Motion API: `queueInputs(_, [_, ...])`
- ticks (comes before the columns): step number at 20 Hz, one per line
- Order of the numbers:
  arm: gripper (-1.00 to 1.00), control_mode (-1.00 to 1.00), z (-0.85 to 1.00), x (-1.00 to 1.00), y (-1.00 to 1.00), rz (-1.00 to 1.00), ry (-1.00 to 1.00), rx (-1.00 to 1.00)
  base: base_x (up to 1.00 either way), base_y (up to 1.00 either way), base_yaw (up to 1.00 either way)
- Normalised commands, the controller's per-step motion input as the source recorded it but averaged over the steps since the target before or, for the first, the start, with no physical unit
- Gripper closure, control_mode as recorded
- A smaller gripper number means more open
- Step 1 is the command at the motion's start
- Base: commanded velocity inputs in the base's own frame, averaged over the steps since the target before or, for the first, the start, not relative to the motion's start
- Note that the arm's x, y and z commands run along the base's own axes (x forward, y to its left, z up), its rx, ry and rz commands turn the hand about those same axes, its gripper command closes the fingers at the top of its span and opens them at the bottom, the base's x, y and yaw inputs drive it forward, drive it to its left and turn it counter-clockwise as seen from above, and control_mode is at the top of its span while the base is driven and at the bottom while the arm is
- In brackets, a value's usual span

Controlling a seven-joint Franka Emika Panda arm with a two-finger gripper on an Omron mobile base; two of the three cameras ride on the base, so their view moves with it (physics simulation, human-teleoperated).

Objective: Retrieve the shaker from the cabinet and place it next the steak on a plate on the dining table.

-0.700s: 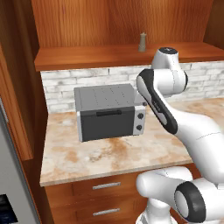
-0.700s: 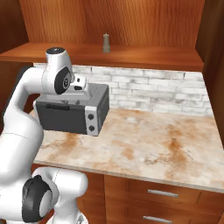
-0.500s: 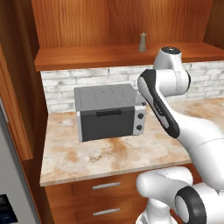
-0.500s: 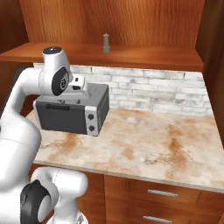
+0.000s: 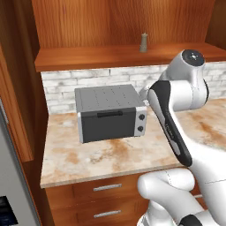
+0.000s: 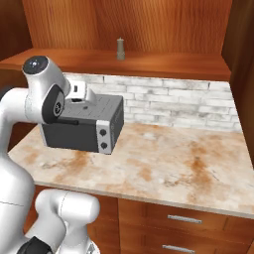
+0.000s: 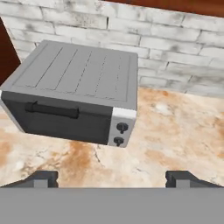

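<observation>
shaker on cabinet shelf; toaster oven below on counter, against brick wall

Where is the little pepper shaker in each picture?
Left base view: the shaker stands upright on the cabinet shelf, top middle-right, above the toaster oven.
Right base view: the shaker stands on the same shelf, top centre.
Hand view: not in it; this view looks down at the toaster oven, the shared landmark.

The shaker stands upright on the cabinet shelf above a grey toaster oven
</observation>
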Motion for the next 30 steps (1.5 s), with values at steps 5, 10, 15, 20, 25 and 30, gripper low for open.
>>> queueInputs(5, [-1.0,-1.0,0.66,-0.13,-0.03,0.0,-0.12,0.0,0.0,0.0,0.0])
queueInputs(10, [-1.0,-1.0,0.61,-0.01,-0.18,0.0,-0.06,0.0,0.0,0.0,0.0])
queueInputs(15, [-1.0,-1.0,0.4,0.08,-0.13,0.0,-0.11,-0.01,0.0,0.0,0.0])
queueInputs(20, [-1.0,-1.0,0.27,0.23,-0.11,0.0,-0.12,-0.01,0.0,0.0,0.0])
queueInputs(25, [-1.0,-1.0,0.07,0.29,-0.15,0.0,-0.17,0.0,0.0,0.0,0.0])
queueInputs(30, [-1.0,-1.0,0.2,0.32,-0.18,0.0,-0.02,0.0,0.0,0.0,0.0])
